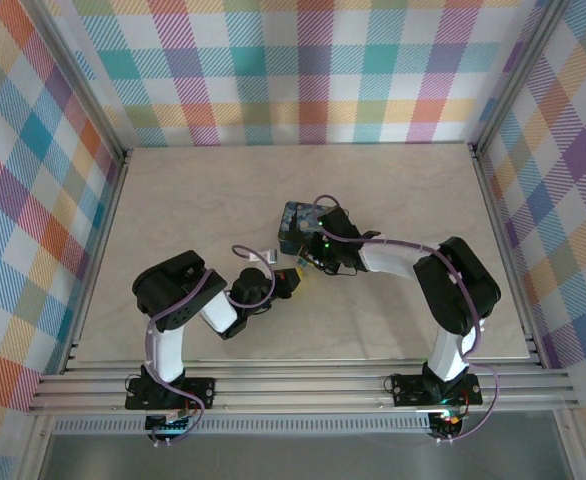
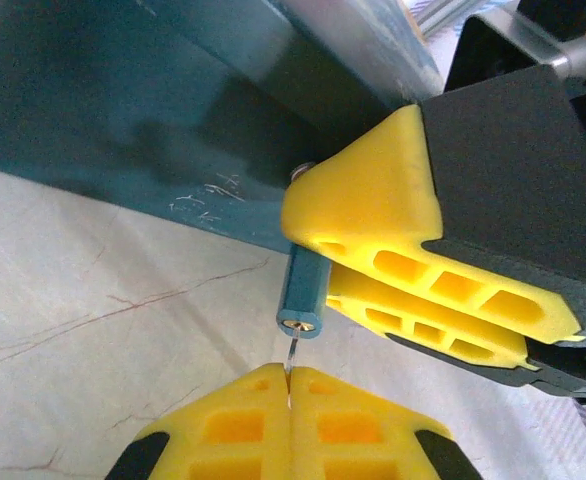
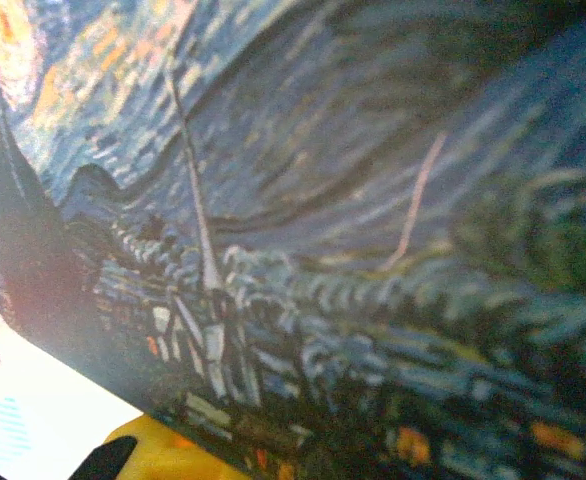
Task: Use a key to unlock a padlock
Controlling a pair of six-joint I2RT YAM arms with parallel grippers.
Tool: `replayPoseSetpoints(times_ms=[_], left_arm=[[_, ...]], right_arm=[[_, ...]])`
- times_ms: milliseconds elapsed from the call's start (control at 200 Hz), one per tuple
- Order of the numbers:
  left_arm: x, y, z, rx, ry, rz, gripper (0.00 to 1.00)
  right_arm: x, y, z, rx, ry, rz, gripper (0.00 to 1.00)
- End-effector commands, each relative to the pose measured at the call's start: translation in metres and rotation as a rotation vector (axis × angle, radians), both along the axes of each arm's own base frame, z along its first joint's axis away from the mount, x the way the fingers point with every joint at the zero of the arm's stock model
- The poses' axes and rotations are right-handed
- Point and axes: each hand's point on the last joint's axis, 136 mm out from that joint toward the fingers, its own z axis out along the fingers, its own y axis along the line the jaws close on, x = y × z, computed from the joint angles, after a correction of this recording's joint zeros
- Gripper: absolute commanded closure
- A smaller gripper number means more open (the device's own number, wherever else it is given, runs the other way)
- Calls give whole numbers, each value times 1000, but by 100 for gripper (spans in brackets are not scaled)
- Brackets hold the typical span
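Three walls (image 1: pixel 293 70) lined with pastel plaid cloth box in a pale beige, marble-veined table (image 1: pixel 173 200) in the top view. Ribbed aluminium rails (image 1: pixel 293 385) run along its near edge, where both black arms are bolted. A dark-blue rectangular tin (image 1: pixel 298 222) painted with a starry night lies near the middle of the table. Just on its near-edge side, the left gripper (image 1: pixel 289 280) and the right gripper (image 1: pixel 309 262) meet tip to tip; what sits between them is too small to make out here.

From the left wrist, the table shows faint reddish veins, and the tin's dark teal side wall crosses the top. A tiny padlock (image 2: pixel 301 290) with a blue rounded body and a brass keyhole in its end face sits just beside that wall. It is clamped between the right gripper's two yellow ribbed fingers (image 2: pixel 373 200), and the upper finger hides its far end. The left gripper's yellow fingertips (image 2: pixel 253 420) are pressed together on a thin silvery key (image 2: pixel 291 352), whose blade reaches the padlock's end face.

From the right wrist, the tin's painted lid, swirling blues with orange-yellow spots, lies close and blurred. One yellow finger shows at the bottom edge, beside a strip of pale table.
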Motion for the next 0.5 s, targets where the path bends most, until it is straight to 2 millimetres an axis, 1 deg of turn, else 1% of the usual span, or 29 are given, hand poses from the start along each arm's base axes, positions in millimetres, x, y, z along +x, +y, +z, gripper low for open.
replayPoseSetpoints(times_ms=[0,40,110,145,170,235,330,420,500], left_arm=[[-27,-4,-26,116,85,-105,100],[-26,-4,-22,122,77,-109,99],[-26,-3,-15,135,72,-117,80],[-26,-2,-11,147,71,-122,73],[-26,0,-8,157,72,-127,71],[-27,4,-2,185,82,-140,67],[-27,14,6,198,96,-154,65],[-27,22,16,172,115,-166,63],[-29,23,27,116,135,-191,62]], right_arm=[[-21,-1,-14,-8,113,5,99],[-21,0,-12,3,117,2,100],[-22,2,-7,22,121,-1,100],[-22,3,-4,33,122,-4,100],[-22,4,-3,39,124,-6,100],[-22,5,0,56,132,-12,100],[-24,7,4,85,150,-21,100],[-24,9,6,114,168,-31,100],[-25,11,7,130,181,-38,100]])
